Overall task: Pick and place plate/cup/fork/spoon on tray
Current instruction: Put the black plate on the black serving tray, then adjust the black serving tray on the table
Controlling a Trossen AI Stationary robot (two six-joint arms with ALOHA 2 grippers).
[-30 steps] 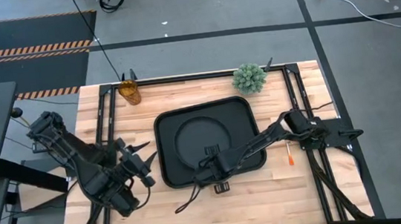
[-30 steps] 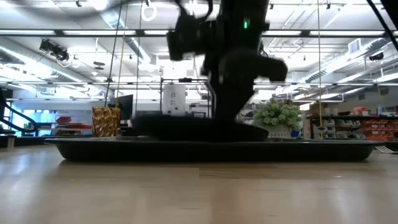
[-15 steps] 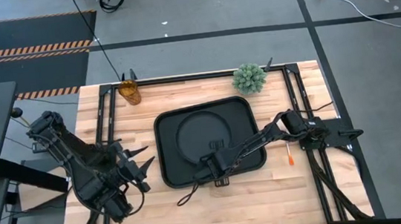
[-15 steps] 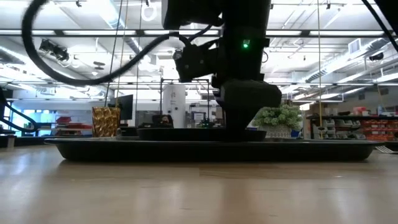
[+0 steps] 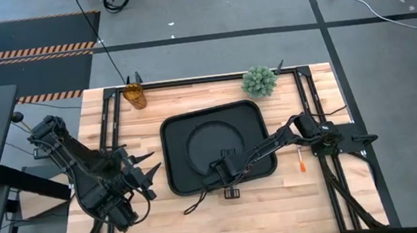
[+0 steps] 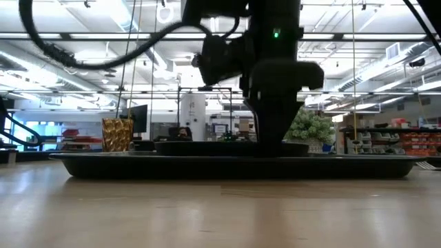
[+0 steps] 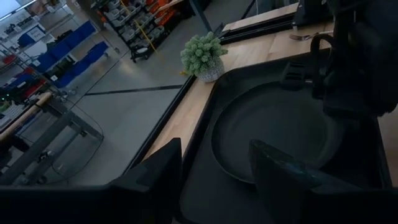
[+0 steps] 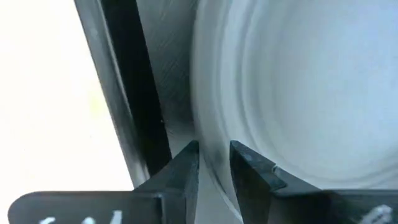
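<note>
Resting flat inside the tray (image 5: pixel 172 136): the plate (image 5: pixel 213 143). Straddling the plate's six o'clock rim with fingers (image 8: pixel 252 168) a little apart, not squeezing: the right gripper (image 5: pixel 225 165). Waiting over the surface (image 5: pixel 279 194) at nine o'clock, fingers apart and empty: the left gripper (image 5: pixel 150 169).

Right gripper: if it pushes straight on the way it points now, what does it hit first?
Most likely the plate: the right gripper sits at its near rim on the tray, fingers slightly apart, aimed almost straight down at it. Depth is unclear.
</note>
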